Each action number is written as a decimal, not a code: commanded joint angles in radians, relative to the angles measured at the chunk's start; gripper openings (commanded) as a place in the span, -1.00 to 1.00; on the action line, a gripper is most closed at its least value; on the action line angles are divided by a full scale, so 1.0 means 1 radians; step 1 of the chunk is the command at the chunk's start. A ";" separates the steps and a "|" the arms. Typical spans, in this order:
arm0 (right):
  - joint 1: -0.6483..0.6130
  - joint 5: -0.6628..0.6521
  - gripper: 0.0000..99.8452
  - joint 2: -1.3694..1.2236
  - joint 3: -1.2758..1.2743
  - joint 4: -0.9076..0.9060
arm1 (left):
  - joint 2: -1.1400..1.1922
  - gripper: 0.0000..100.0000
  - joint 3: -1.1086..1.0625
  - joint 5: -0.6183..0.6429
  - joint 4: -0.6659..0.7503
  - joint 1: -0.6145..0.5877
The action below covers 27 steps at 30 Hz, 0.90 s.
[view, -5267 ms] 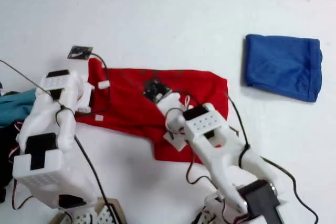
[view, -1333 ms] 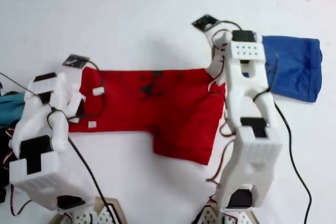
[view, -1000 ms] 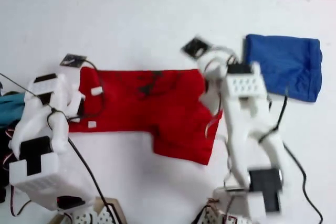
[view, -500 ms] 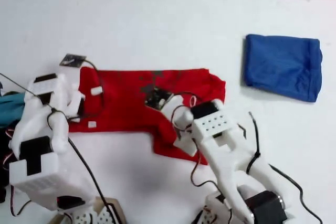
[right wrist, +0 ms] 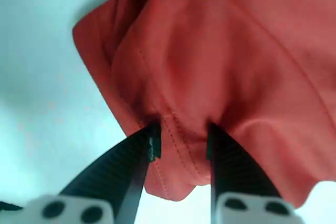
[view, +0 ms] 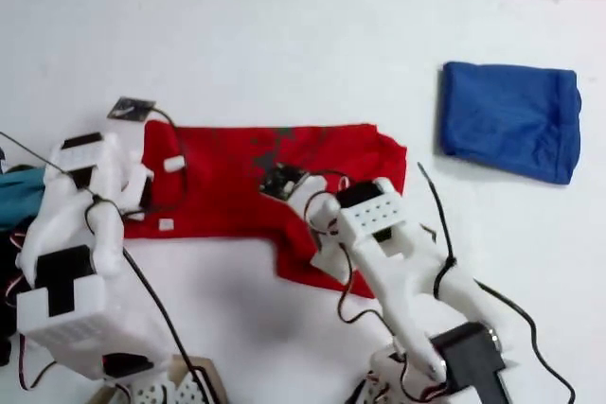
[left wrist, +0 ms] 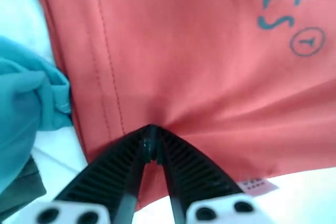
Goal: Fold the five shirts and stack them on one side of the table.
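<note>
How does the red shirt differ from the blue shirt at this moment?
The red shirt lies spread wide mid-table; the blue shirt is a small folded block off to one side. The left claw pinches the red shirt and the right claw is open over it; nothing touches the blue shirt. Both rest on the white table.

bright even light, pale glare on the table [view: 284, 35], soft shadow beside the red shirt [right wrist: 210, 51]
</note>
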<state>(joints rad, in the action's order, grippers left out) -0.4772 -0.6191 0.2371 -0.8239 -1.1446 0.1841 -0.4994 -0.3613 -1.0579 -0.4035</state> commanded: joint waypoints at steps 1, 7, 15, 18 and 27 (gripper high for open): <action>0.012 0.003 -0.69 -0.004 0.000 0.018 | 0.003 -0.95 -0.002 0.006 0.023 0.014; 0.015 0.003 -0.70 -0.005 -0.002 0.050 | 0.003 -0.95 -0.002 0.006 0.023 0.014; 0.128 0.003 -0.70 -0.130 0.003 0.110 | 0.003 -0.95 -0.002 0.006 0.023 0.012; 0.151 -0.034 -0.71 -0.173 0.003 0.128 | 0.003 -0.95 -0.002 0.006 0.023 0.012; 0.234 -0.052 -0.97 0.001 0.006 0.097 | 0.003 -0.95 -0.002 0.006 0.023 0.012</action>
<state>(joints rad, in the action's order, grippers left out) -0.2839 -0.6621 0.1435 -0.8239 -1.0219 0.1841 -0.4994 -0.3598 -1.0579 -0.4035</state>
